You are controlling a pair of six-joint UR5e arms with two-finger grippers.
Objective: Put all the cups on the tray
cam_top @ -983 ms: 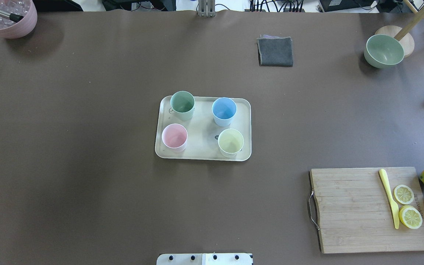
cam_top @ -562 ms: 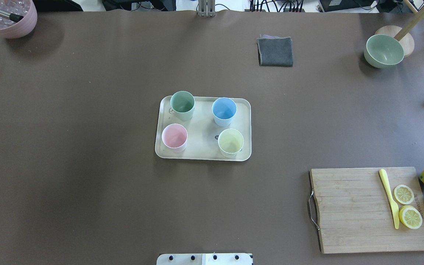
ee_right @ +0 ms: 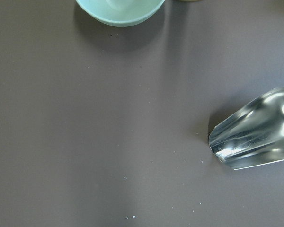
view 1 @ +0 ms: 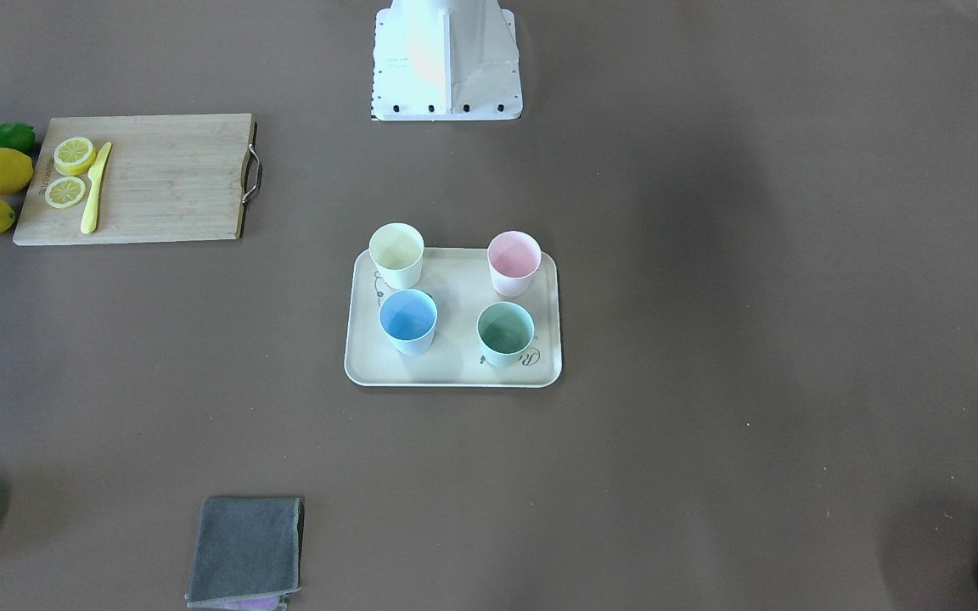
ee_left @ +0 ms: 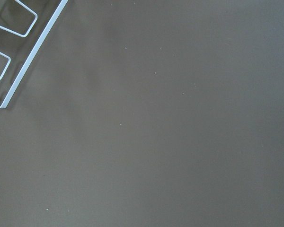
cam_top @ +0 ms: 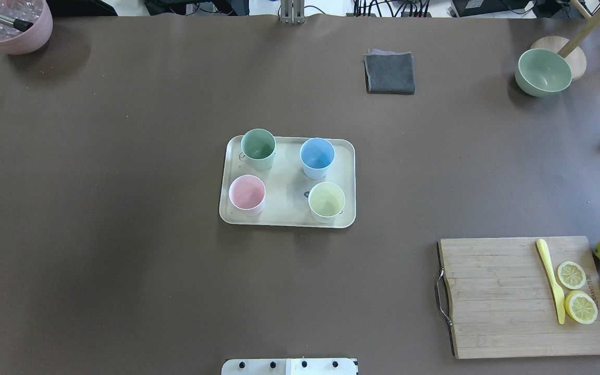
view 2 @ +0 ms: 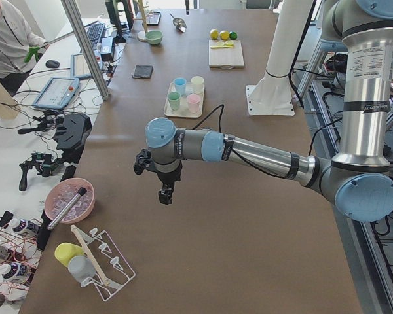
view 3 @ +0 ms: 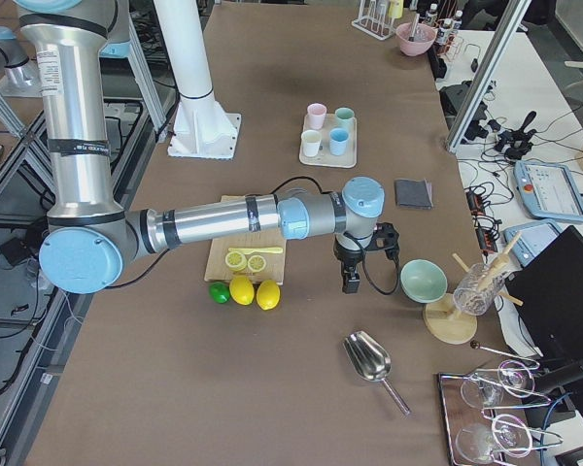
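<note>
At mid-table, 4 pastel cups, the green cup (cam_top: 258,147), blue cup (cam_top: 317,156), pink cup (cam_top: 247,194) and yellow cup (cam_top: 326,201), stand upright on the cream tray (cam_top: 285,194), each near a corner, none touching. They look light, stiff and smooth-walled, likely best pinched over 1 rim wall. Brown table (cam_top: 123,208) surrounds the tray on all sides; the wooden cutting board (cam_top: 492,297) and grey cloth (cam_top: 389,73) lie well apart. The left gripper (view 2: 164,193) and right gripper (view 3: 351,282) hang at opposite table ends, their finger state impossible to tell.

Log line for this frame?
tray: green cup, blue cup, pink cup, yellow cup, all upright | left gripper: clear of tray, state unclear | right gripper: clear of tray, state unclear | task: looks complete
</note>
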